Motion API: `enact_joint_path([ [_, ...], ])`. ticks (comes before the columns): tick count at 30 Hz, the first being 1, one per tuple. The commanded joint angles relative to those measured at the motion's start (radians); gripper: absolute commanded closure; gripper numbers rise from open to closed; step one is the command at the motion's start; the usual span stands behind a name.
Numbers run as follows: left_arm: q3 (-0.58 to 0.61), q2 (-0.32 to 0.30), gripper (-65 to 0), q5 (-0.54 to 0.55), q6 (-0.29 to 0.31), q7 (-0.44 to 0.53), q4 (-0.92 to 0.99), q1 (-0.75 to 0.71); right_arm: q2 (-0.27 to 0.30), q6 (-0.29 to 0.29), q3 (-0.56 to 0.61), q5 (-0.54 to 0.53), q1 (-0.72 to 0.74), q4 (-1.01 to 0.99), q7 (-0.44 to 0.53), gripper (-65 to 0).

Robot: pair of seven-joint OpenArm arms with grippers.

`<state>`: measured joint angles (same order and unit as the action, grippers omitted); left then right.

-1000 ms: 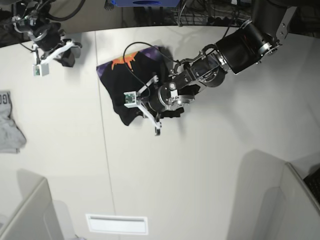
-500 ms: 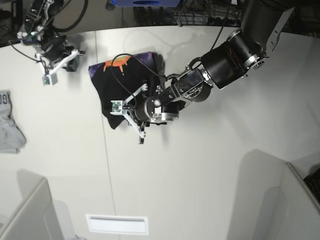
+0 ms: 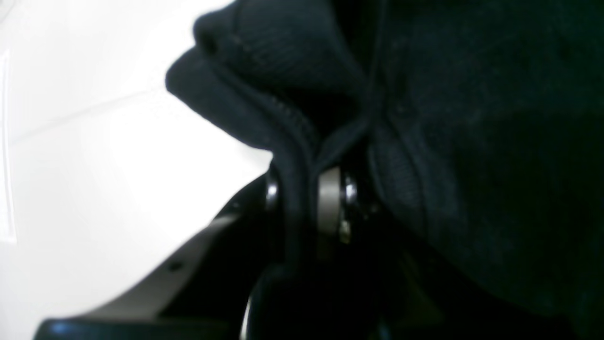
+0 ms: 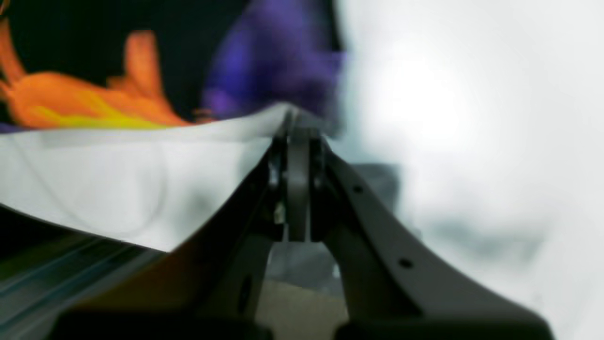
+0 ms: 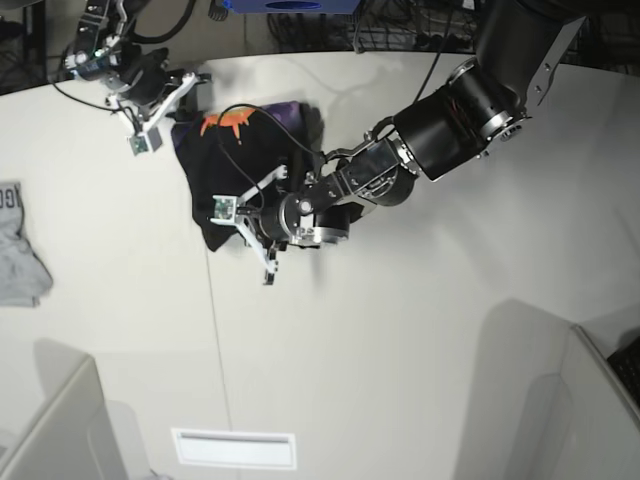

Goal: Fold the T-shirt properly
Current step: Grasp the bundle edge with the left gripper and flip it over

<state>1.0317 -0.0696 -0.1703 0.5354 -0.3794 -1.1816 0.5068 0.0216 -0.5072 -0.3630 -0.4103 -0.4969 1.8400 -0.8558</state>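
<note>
At the far left edge of the table [image 5: 420, 330] lies a small grey garment [image 5: 17, 262], well apart from everything else. Up in the back left corner the right gripper [image 5: 188, 82] hangs by the top edge of the T-shirt [image 5: 235, 165]. Its own camera shows its fingers [image 4: 298, 156] pressed together with nothing between them, and the orange and purple print [image 4: 89, 101] blurred just beyond the tips.

The T-shirt is a crumpled black heap on the table's back left part, print side up along its far edge. A thin black cable loops over the cloth towards the left wrist.

The left gripper [image 5: 268, 262] lies at the heap's near edge, its arm stretching in from the upper right across the shirt and hiding the right part of it. In the wrist view a ribbed seam of black cloth [image 3: 292, 156] runs down between the jaws, which pinch it; the rest of the shirt fills the right of that view. A white slot plate [image 5: 234, 449] sits near the table's front edge, and grey partitions stand at both front corners.
</note>
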Motion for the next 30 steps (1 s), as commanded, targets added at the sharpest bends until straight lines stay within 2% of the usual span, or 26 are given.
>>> enact_joint_path([
  [1,-0.003,0.012,0.0,0.010,0.005,0.040,0.002,0.023,0.008,-0.006,0.006,-0.012,0.002,0.028,0.023,0.0],
  [9,-0.004,0.020,0.0,0.010,0.005,0.066,0.070,0.048,0.007,0.003,0.037,-0.009,-0.016,0.031,0.023,0.0],
  [13,-0.001,0.018,0.0,0.010,0.007,0.066,0.072,0.072,0.015,0.068,-0.040,-0.009,-0.003,0.028,0.023,0.0],
  [17,-0.003,0.020,0.0,0.010,0.075,0.066,0.068,0.079,0.048,0.074,-0.095,-0.008,0.063,0.020,0.016,0.0],
  [19,-0.003,0.020,0.0,0.010,0.088,0.066,0.068,0.079,0.068,0.074,-0.101,-0.008,0.100,-0.004,0.016,0.0],
  [23,-0.003,0.020,0.0,0.010,0.088,0.066,0.068,0.079,0.103,0.074,-0.092,-0.008,0.178,-0.081,0.014,0.0],
  [30,-0.004,0.027,0.0,0.010,0.088,0.066,0.070,0.082,0.099,0.074,-0.017,-0.009,0.168,-0.093,0.016,0.0],
])
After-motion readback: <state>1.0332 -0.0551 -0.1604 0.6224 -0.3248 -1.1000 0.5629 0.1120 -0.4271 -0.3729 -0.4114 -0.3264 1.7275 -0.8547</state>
